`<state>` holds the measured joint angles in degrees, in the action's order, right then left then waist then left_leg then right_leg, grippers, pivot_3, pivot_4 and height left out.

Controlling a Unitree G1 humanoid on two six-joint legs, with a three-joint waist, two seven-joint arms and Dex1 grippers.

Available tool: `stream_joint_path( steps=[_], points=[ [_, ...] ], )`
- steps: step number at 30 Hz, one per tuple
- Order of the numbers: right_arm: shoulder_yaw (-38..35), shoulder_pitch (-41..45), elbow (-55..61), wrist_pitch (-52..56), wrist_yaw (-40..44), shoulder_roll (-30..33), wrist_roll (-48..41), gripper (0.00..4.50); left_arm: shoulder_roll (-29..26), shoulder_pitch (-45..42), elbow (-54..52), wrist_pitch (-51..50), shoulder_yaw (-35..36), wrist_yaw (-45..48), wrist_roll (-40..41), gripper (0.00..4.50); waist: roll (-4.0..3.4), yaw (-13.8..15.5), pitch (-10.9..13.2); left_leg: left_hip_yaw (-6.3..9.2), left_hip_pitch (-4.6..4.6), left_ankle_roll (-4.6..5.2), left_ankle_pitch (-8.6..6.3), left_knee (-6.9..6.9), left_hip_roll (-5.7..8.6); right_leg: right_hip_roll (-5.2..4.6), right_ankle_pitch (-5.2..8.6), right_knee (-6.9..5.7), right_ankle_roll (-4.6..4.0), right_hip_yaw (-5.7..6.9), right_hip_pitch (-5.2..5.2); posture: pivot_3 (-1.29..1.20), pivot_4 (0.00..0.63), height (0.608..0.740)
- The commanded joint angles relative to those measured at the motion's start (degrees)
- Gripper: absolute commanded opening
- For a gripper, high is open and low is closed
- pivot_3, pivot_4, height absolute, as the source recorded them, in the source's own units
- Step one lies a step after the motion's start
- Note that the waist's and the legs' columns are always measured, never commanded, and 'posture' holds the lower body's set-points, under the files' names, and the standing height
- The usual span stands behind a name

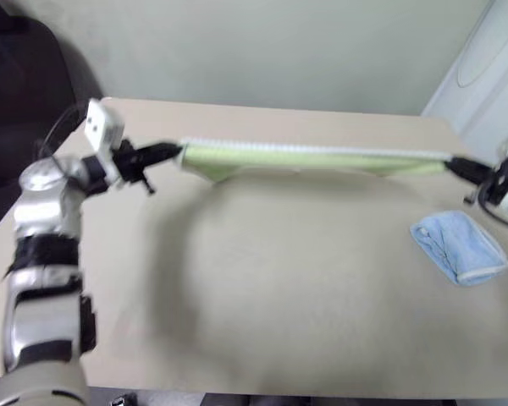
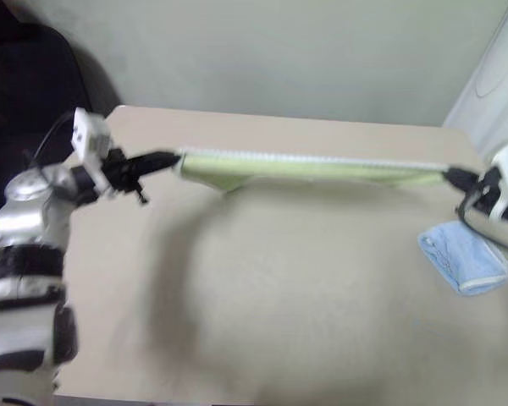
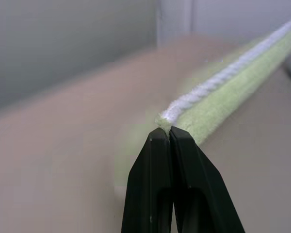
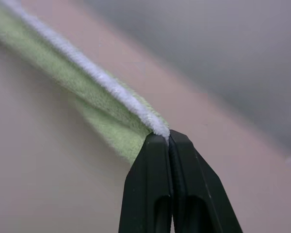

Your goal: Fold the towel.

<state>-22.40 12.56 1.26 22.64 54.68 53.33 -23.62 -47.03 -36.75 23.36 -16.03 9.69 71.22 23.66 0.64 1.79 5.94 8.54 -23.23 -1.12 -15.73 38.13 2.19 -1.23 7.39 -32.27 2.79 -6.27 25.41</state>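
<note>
A: Where the table [image 1: 262, 321] is concerned, what is item one?

B: Item one, the towel [image 1: 313, 157]: light green terry cloth, white stitched edging along its upper edge. Held stretched in a long narrow band across the far half of the beige table, raised off the surface, a soft shadow under it. Near its left end a bit of cloth sags lower than the rest.

A: Held by what?

B: Item two, the left gripper [image 1: 174, 152]: black fingers pinched together on the towel's left corner; the left wrist view has the white edging running straight out from the fingertips [image 3: 161, 138]. Item three, the right gripper [image 1: 452, 164]: likewise clamped tight on the towel's right corner, the edging meeting its tips in the right wrist view.

A: Other things on the table?

B: Item four, a light blue cloth [image 1: 459, 245]: folded small, pale trim on one edge, lying flat near the table's right side, nearer the robot than the towel and just below the right gripper, apart from both.

A: Surroundings?

B: Item five, a plain pale wall [image 1: 262, 51] behind the table. Item six, a white panel [image 1: 491, 59] at the far right corner. Item seven, a dark shape [image 1: 21, 76] at far left; too dim to identify. Between the two grippers, nothing crosses the towel.
</note>
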Motion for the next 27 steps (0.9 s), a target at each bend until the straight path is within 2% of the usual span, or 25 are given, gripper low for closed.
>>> stream_joint_path(
  steps=[1, 4, 6, 9, 14, 15, 16, 19, 27],
  points=[
    [-9.73, -14.81, 15.66, 7.62, 5.29, 1.02, -7.08, 0.04, -6.28, 13.64, -19.74, -7.50, 5.67, 2.93, 5.93, 0.00, 0.07, 0.04, 0.00, -0.02, 0.00, -0.12, -0.14, -0.05, -0.01, 0.00, 0.09, 0.01, -0.15, 0.01, -0.05, 0.00, 0.150, 0.740],
    [-13.16, -23.41, 21.76, 11.49, 6.84, 0.89, -10.08, 0.04, -8.76, 22.84, -29.13, -11.79, 9.17, 2.57, 9.36, 0.00, 0.21, 0.03, 0.02, 0.00, 0.07, -0.07, -0.62, 0.10, 0.06, 0.03, 0.79, -0.46, -0.55, -0.07, -0.08, 0.00, 0.150, 0.740],
    [-14.68, -27.22, 23.40, 12.82, 7.86, 0.85, -11.11, 0.04, -9.92, 27.00, -33.20, -14.11, 11.31, 2.10, 10.97, 0.00, 0.26, 0.01, 0.02, -0.02, 0.03, -0.08, -0.57, 0.14, 0.08, 0.04, 1.57, -0.65, -0.39, -0.17, -0.01, 0.00, 0.150, 0.740],
    [-15.94, -30.99, 23.97, 13.70, 9.51, 1.01, -11.63, 0.04, -11.16, 31.05, -37.24, -17.00, 14.22, 1.65, 13.28, 0.00, 0.32, -0.06, -0.01, -0.01, 0.03, -0.08, -0.59, 0.12, 0.05, 0.05, 2.13, -0.72, -0.37, -0.19, 0.03, 0.00, 0.150, 0.740],
    [-15.47, -32.47, 22.82, 13.42, 10.54, 1.10, -11.81, 0.04, -12.05, 33.82, -38.78, -18.13, 15.03, 0.98, 13.29, 0.00, 0.23, -0.22, -0.07, -0.03, 0.04, -0.08, -0.69, 0.11, 0.06, 0.02, 2.10, -0.91, -0.43, -0.21, 0.17, 0.00, 0.150, 0.740],
    [-14.99, -32.10, 22.24, 13.09, 10.30, 1.14, -11.38, 0.04, -12.02, 33.48, -37.92, -17.76, 14.50, 0.66, 12.67, 0.00, 0.25, -0.22, -0.08, -0.03, 0.08, -0.08, -0.76, 0.11, 0.05, 0.02, 1.78, -1.00, -0.95, -0.20, 0.17, 0.00, 0.150, 0.740],
    [-14.66, -31.80, 21.83, 12.87, 10.12, 1.17, -11.07, 0.04, -12.00, 33.21, -37.32, -17.49, 14.14, 0.44, 12.27, 0.00, 0.31, -0.22, -0.13, -0.03, 0.13, -0.07, -0.81, 0.09, 0.05, 0.03, 1.72, -1.10, -1.05, -0.20, 0.18, 0.00, 0.150, 0.740],
    [-12.08, -27.77, 18.88, 11.58, 7.98, 1.36, -9.42, 0.04, -11.01, 29.30, -32.63, -15.36, 11.03, -1.31, 9.56, 0.00, 0.46, -0.22, -0.27, -0.02, 0.38, -0.14, -0.98, 0.03, 0.05, 0.03, 1.69, -1.44, -1.10, -0.19, 0.15, 0.00, 0.150, 0.740],
    [-0.35, -11.61, 5.38, 6.16, 2.31, 1.47, -0.67, 0.04, -4.92, 11.66, -13.55, -7.78, -0.01, -5.64, 0.13, 0.00, 0.42, -0.14, -0.24, -0.01, 0.66, -0.14, -0.83, 0.06, 0.07, -0.01, 1.67, -1.67, -1.12, -0.19, 0.02, 0.00, 0.150, 0.740]
  ],
)
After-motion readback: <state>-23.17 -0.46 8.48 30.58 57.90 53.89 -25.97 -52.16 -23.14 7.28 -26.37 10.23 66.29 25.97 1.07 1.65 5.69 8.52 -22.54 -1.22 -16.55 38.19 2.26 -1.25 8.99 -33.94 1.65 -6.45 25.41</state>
